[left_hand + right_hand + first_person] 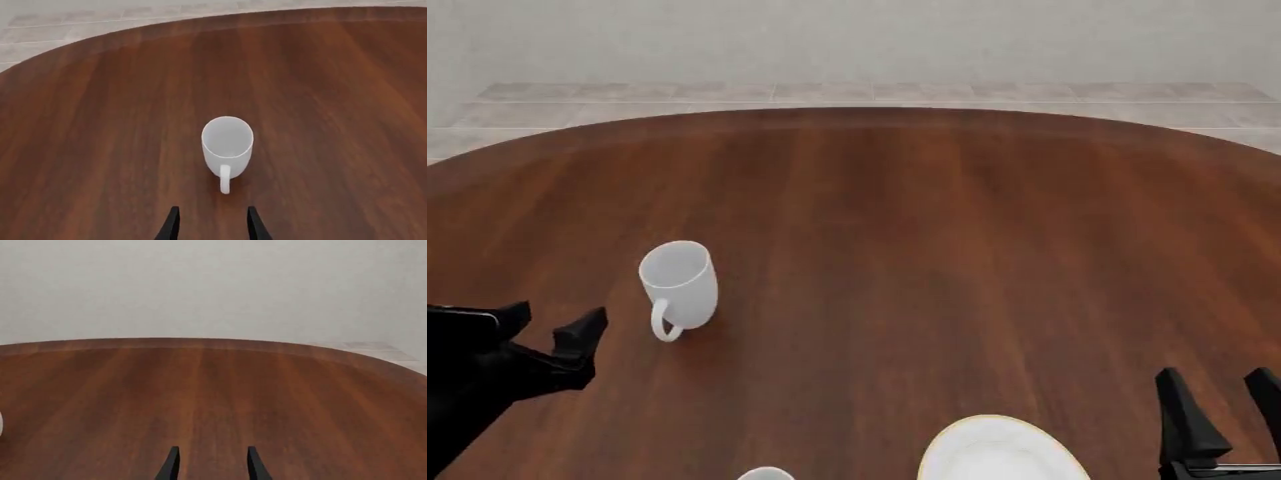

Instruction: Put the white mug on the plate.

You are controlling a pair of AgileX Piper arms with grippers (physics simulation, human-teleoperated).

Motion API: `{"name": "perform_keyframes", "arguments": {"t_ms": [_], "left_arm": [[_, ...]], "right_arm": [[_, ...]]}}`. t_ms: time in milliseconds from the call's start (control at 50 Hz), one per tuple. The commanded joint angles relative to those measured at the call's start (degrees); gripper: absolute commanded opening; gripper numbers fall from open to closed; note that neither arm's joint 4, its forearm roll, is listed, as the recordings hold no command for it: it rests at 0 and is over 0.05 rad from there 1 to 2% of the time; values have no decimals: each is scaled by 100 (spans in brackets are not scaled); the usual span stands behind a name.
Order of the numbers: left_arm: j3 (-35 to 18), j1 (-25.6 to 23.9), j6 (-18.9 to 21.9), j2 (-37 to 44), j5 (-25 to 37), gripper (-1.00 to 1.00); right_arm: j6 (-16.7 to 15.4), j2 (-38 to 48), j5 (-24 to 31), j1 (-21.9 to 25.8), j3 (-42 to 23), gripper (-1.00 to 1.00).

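We only get part of the plate (1004,452) in the front view, since its near side runs off the bottom edge, and next to it there's a sliver of another white cup (766,473) that's mostly cut off too, so we can't say much about it. The white mug (678,285) stands upright on the brown table (934,230), over on the left and well apart from the plate, handle pointing back toward the arms. The left gripper (545,340) sits near the mug with its fingers spread and nothing between them. The right gripper (1214,405) is beside the plate, also spread and holding nothing. No writing or logos that we can read on the mug, at least from these angles.
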Motion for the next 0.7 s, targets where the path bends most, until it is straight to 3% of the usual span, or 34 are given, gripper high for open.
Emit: {"name": "perform_keyframes", "arguments": {"t_ms": [20, 700], "left_arm": [[-111, -103, 314, 589, -144, 100], [-736, -347, 25, 2208, -536, 100]], "right_arm": [[-7, -1, 1, -3, 1, 100], [-8, -3, 1, -2, 1, 100]]}}
